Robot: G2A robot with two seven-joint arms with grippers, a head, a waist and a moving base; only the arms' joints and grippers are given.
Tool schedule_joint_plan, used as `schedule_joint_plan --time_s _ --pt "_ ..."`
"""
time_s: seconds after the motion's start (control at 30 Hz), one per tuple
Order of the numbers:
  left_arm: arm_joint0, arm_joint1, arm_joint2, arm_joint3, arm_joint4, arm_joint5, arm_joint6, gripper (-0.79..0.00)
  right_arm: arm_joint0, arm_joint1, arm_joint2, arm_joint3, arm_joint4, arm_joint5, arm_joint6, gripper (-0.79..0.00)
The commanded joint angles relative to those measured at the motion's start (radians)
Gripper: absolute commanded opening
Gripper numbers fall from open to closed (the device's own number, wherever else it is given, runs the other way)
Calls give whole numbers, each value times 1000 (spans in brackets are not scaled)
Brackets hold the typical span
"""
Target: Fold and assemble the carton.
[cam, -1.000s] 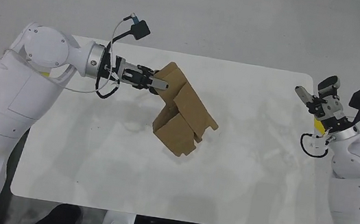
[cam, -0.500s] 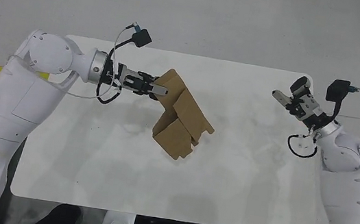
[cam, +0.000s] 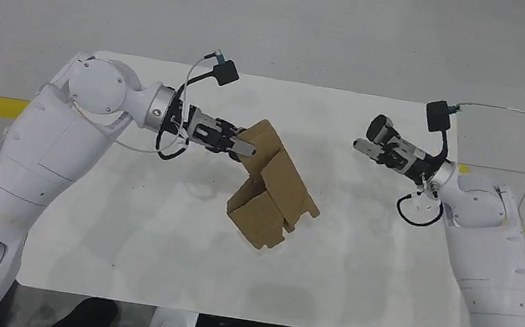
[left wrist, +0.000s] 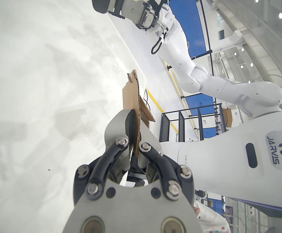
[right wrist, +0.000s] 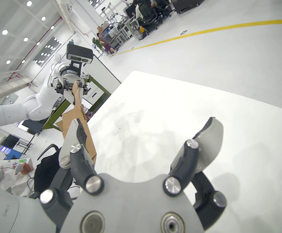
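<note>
Left hand (cam: pixel 240 147) clenched on the carton (cam: pixel 269 187) flap edge; right hand (cam: pixel 360 145) released, apart. I judge the cardboard light, stiff, creasable; take hold along flap edges.

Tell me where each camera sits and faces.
Top view: above the arms, looking down at the white table and brown corrugated cardboard carton; both arms show.
Left wrist view: behind the left jaws, shut on the carton's edge, facing the right arm.
Right wrist view: behind the open right jaws, facing across the table toward the left arm.
Shared: all three show the carton and table.
</note>
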Motion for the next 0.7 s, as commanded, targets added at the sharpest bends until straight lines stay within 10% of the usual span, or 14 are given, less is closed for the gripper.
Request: schedule_joint_plan --time_s 0.0,0.67 --pt "-13 -6 12 2 8 -11 -6 -785 9 -3 -32 -3 35 -26 26 0" --pt "-150 -41 195 35 -63 -37 -30 -785 125 55 -398 -50 249 3 176 0"
